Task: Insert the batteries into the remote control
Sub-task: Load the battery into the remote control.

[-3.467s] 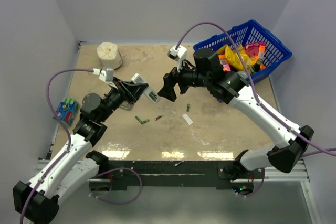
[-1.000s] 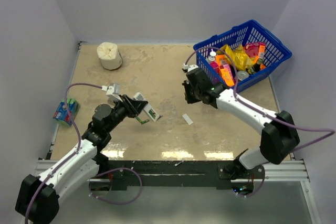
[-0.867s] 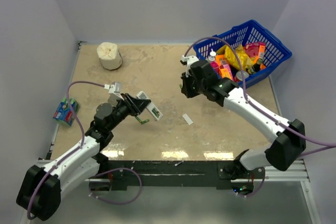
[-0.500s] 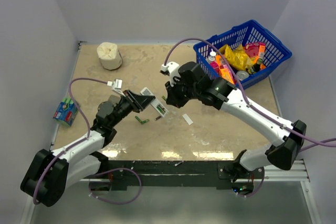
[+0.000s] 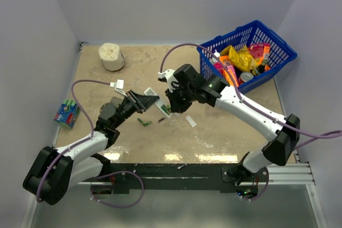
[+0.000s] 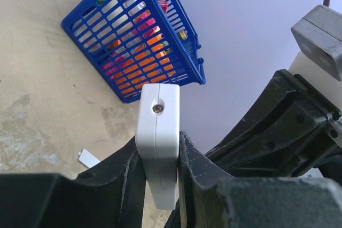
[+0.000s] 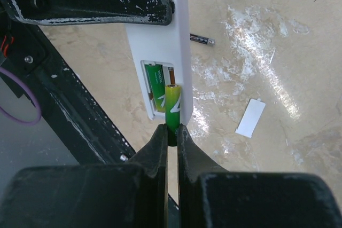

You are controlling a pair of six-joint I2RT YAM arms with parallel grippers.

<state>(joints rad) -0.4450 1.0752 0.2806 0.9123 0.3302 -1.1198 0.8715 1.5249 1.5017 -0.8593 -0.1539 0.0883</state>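
- My right pincer point(image 7: 172, 132) is clenched on the lower end of a small green cylindrical battery point(image 7: 172, 104), whose upper end stands free.
- That free end sits at the empty right-hand slot of the open compartment in the slim white plastic remote control point(image 7: 160, 52). A second green cell point(image 7: 155, 89) already lies in the left slot.
- My left pincer point(image 6: 158, 156) grasps the remote by its flat faces, aloft over the table's middle.
- To seat the cell well, I judge I should line it up with the slot, press one end into its contact, tip it flat, and only then release. The left must hold rigid.
- The thin cell may pivot between my fingers, so the push should be slow.
- On the table below, toward the near edge, lie a flat white back cover point(image 7: 250, 117) and a dark loose cell point(image 7: 202, 39).
- A blue plastic basket point(image 5: 278, 44) sits at the far right corner.
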